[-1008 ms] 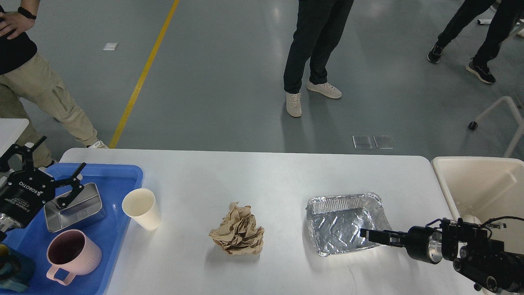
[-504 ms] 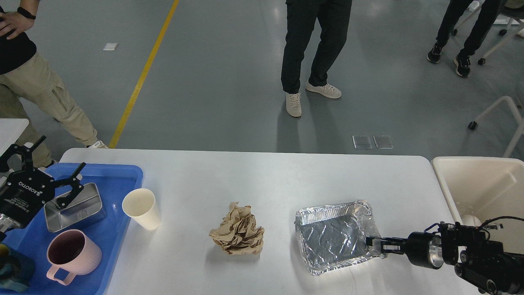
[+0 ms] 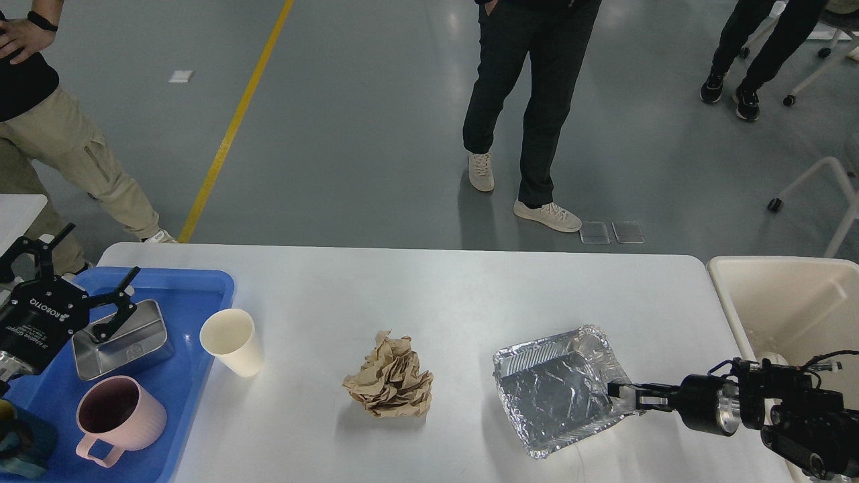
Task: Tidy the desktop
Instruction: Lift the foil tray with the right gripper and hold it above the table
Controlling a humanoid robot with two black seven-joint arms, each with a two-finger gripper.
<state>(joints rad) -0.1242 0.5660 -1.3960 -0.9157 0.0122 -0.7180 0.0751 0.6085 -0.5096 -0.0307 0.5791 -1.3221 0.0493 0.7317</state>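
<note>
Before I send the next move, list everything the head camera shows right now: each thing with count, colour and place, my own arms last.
table: 1, white, fills the lower view.
tray: 1, blue, on the table's left end.
metal box: 1, silver, in the tray.
mug: 1, pink, in the tray, near side.
paper cup: 1, cream, upright on the table just right of the tray.
crumpled paper: 1, brown, table centre.
foil pan: 1, silver, right of the paper, tilted.
bin: 1, beige, off the table's right end.
people: 3, partly in view, standing on the grey floor beyond the table.
left tool: 1, black, open, over the tray's far left.
right tool: 1, black, closed on the foil pan's right rim.
</note>
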